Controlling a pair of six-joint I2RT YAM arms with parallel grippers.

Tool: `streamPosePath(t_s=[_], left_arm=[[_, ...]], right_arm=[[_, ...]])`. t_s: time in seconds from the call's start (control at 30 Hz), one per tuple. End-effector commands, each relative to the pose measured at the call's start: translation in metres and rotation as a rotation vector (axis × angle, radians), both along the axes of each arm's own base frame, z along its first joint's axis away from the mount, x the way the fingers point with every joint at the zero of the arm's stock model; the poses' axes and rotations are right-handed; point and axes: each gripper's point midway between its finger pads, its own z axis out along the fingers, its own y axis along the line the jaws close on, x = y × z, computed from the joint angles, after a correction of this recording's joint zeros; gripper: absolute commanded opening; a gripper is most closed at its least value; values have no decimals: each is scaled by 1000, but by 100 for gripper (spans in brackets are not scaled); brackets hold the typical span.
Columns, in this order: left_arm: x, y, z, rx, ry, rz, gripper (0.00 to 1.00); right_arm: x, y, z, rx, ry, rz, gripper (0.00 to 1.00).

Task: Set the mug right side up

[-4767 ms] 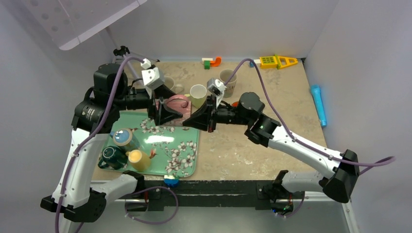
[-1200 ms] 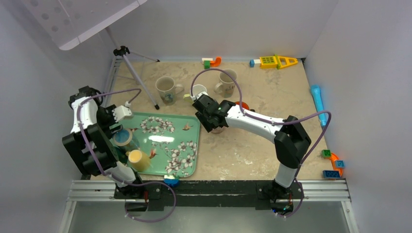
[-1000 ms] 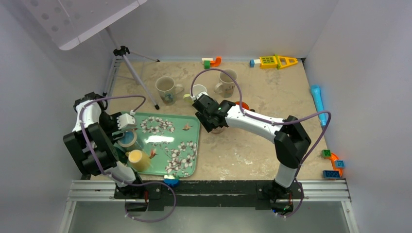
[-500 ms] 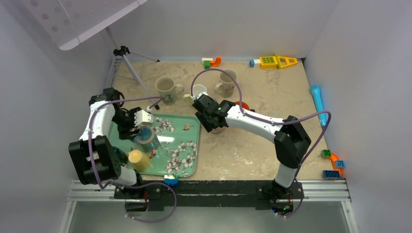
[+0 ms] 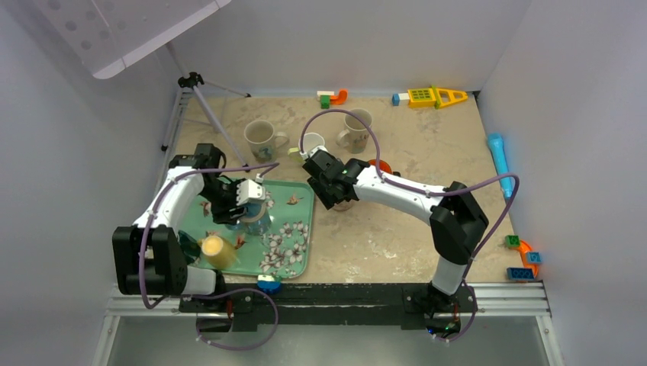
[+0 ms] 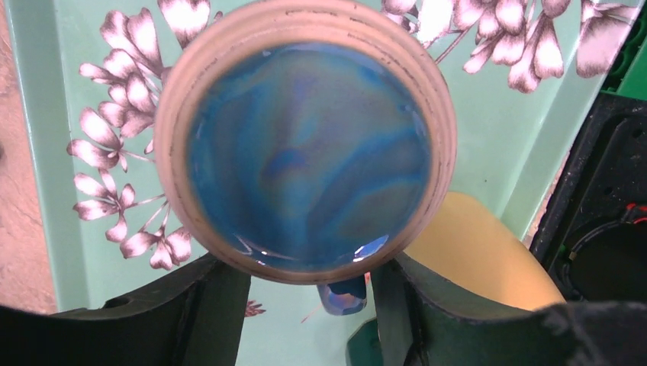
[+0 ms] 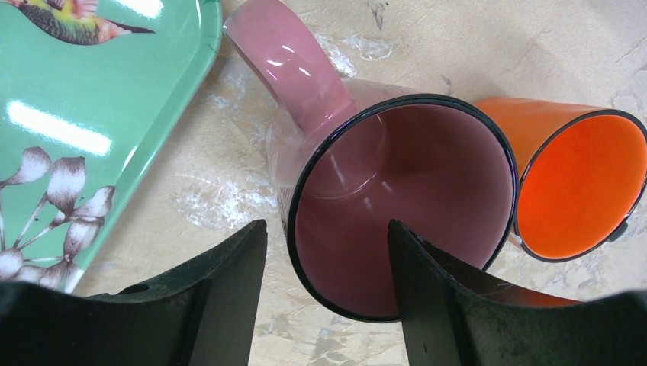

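Both fingers of left gripper (image 6: 309, 278) close on the blue mug (image 6: 313, 145), base up, over the tray (image 6: 496, 145) | right gripper (image 7: 326, 252) spread wide astride the pink mug (image 7: 412, 191) wall | advise: lift clear of yellow cup (image 6: 473, 244) before rolling wrist.

Inverted mug (image 6: 313, 145) over tray (image 6: 46, 114), second mug (image 7: 397, 198) on table (image 5: 397, 236) right of tray, cup (image 7: 580, 191) just beside it.

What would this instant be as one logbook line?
left fingers: closing on upside-down blue mug over tray | right fingers: open over upright pink mug | orange cup: beside pink mug
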Motion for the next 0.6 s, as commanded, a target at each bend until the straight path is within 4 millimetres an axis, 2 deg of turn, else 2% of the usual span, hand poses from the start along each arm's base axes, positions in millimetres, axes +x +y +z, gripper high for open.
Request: streamPosePath(t_s=[0.0,0.1,0.2,0.3,0.37,0.5,0.57], left_arm=[[11,-3,-8,8,-8,55,59],[12,7,-20,63,-18,79,56],[23,11,-25,80,-61,128,46],[21,2,-19,32,-21,154,26],[18,-5,-11,-9,10,177,0],[20,-22,17,-108,25,264,0],[26,-34,43,-185,21,330,0]], right_arm=[[-6,-6,-2,-20,10,-12,62],[-7,-7,-2,-20,10,-13,62],[-7,-6,-1,-13,8,-17,62],[-6,-5,3,-1,2,-20,63],[-6,-5,6,10,-4,-25,63],[-4,-7,23,40,-44,-36,64],[-2,-8,38,64,-75,-43,66]])
